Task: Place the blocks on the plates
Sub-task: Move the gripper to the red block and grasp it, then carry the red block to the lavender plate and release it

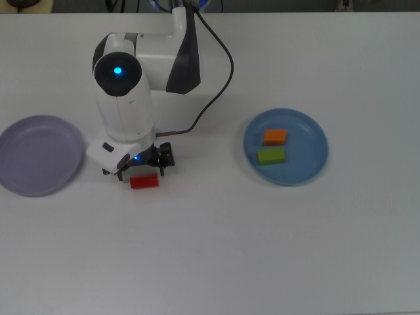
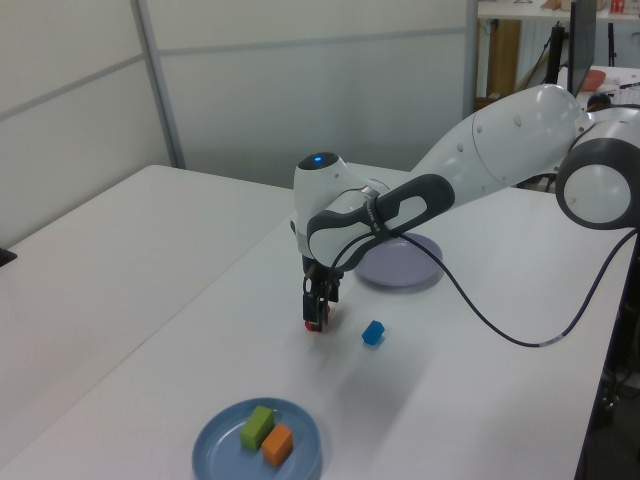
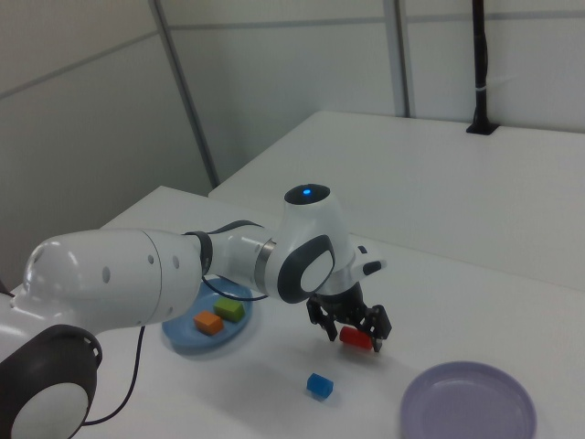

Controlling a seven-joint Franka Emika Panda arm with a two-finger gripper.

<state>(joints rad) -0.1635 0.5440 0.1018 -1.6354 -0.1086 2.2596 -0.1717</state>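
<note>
We see a white arm with dark grey joints, a blue light, a black cable.

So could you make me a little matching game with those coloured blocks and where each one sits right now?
Things:
1. orange block
2. red block
3. blue block
4. lavender plate

Places or states:
A. alone on the bare table, no plate under it
B. nothing on it
C. on the blue plate, beside the green block
D. on the table right at the gripper

Pairs: 1-C, 2-D, 3-A, 4-B
</note>
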